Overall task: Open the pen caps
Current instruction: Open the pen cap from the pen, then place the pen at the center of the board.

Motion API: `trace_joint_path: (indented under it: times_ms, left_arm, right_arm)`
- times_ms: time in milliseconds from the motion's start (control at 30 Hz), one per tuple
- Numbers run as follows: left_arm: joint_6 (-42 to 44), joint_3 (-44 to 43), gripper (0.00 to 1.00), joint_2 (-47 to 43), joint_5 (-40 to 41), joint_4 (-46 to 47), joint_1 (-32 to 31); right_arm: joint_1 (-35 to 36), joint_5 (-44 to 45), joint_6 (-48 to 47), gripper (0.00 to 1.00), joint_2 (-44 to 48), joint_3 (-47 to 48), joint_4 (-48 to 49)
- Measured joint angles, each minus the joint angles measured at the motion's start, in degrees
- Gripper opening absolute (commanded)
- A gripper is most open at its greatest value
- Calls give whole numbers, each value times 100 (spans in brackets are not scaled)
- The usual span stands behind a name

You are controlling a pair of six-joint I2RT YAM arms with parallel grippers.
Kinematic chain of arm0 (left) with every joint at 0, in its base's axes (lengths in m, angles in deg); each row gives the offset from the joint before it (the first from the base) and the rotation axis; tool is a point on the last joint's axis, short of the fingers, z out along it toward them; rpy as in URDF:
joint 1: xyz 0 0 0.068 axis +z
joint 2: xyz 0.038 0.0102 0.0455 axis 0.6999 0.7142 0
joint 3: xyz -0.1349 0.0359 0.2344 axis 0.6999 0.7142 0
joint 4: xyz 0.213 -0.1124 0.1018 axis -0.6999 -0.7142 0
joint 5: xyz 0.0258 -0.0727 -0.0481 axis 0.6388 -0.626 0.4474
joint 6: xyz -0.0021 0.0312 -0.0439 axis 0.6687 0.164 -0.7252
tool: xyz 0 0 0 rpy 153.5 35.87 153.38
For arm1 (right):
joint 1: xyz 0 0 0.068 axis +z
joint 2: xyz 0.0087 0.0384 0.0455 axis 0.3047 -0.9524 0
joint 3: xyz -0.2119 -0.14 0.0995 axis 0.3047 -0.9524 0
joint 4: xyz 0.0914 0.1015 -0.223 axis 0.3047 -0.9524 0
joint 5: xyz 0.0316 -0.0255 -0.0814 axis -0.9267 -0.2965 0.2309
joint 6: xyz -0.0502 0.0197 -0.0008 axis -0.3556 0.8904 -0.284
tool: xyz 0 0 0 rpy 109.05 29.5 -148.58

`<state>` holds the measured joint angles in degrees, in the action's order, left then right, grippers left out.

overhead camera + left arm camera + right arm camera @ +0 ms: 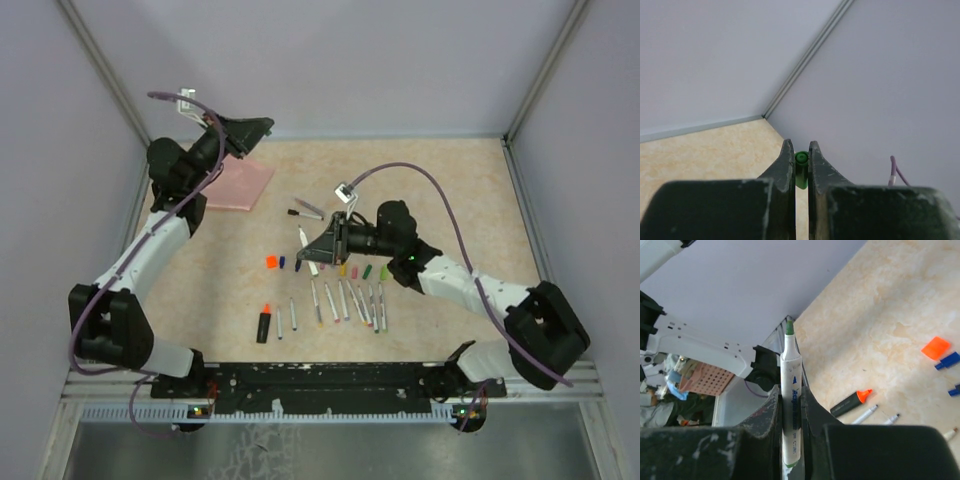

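Starting at the near edge, we find a row of pens (343, 300) lying bare-tipped beside a black highlighter (264, 325). Just beyond them the loose caps (271, 262) are strung in a line on the table (450, 190). Above that line the right gripper (322, 240) is clamped on the white barrel of a green-tipped marker (790, 380), whose nib is uncovered and points away from the wrist. Farthest off, raised near the pink pouch (245, 185), the left gripper (800, 152) is pinched almost shut on a small green cap (801, 161).

We judge that this pen's cap is off, so the pull itself is done. Next, as we read it, each arm needs to come down and let go: the marker into the row, the cap among the others. After that come the two pens (306, 208) lying farther back, though we cannot tell whether those are capped.
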<state>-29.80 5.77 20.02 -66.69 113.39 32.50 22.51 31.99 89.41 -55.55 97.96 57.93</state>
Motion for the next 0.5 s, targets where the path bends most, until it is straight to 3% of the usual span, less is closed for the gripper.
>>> trace_joint_path:
  times_ms: [300,500]
  left_arm:
    - [-184,1292,0,-691,-273,-31,-22]
    - [-299,2273,0,-1362,-516,-286,-22]
  right_arm:
    - [4,1836,-1331,0,1399,-15,-2745]
    - [0,3185,-1495,0,2426,-573,-4118]
